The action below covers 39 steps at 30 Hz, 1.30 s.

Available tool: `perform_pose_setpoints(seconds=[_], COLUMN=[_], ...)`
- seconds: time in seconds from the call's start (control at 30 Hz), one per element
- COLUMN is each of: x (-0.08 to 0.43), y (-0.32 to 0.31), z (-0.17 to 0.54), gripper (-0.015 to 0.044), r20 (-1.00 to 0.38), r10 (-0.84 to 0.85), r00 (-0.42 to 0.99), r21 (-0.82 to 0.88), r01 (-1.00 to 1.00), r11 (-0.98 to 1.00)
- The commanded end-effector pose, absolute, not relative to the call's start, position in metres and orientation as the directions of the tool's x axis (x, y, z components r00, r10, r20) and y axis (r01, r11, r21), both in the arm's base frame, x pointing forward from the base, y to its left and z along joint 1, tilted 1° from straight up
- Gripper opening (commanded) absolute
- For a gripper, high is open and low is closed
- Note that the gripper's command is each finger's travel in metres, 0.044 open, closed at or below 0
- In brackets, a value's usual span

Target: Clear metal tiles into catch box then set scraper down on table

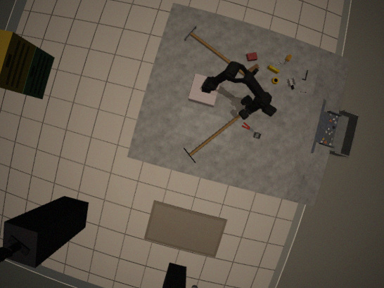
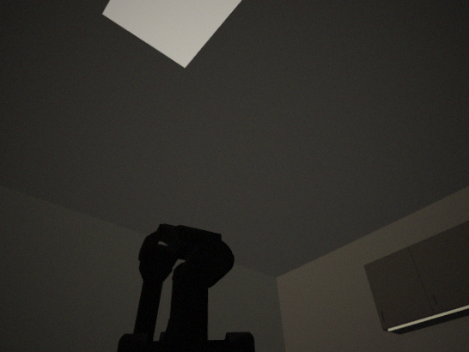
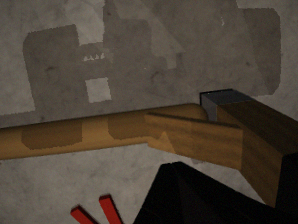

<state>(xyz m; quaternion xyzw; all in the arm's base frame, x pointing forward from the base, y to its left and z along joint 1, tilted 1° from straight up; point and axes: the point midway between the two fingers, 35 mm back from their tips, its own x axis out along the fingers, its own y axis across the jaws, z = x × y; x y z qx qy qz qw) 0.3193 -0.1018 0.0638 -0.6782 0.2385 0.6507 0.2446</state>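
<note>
A T-headed tool with a long wooden handle [image 1: 215, 135] [image 3: 50, 137] lies at lower left of the table, its end under my gripper. A similar tool [image 1: 211, 49] lies at upper left; which is the long scraper I cannot tell. In the wrist view my gripper [image 3: 171, 172] is open at the wooden grip block [image 3: 265, 132], with the fingers apart; its tips are unclear from above. Small tiles [image 1: 328, 131] lie on the blue-grey surface at the far right, next to a dark-walled box [image 1: 349, 135]. How plate and box divide is unclear.
Red-handled pliers [image 1: 245, 126] [image 3: 109, 209] and a small grey part [image 1: 257, 135] lie near the gripper. A red block [image 1: 252, 56], a yellow bar [image 1: 273, 69], a yellow ring [image 1: 275, 80] and a black hex key [image 1: 306, 75] lie at upper right.
</note>
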Motion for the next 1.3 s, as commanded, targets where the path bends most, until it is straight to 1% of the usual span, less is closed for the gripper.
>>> perform_pose_setpoints(seconds=[0.0,1.27], x=[0.325,0.347], y=[-0.096,-0.066], z=[0.064,0.065], gripper=[0.0,0.0], r20=[-0.999,-0.999], r10=[0.001,0.003], r00=[0.044,0.046], r21=[-0.029,-0.032], r01=[-0.635,-0.635], r11=[-0.772,-0.772])
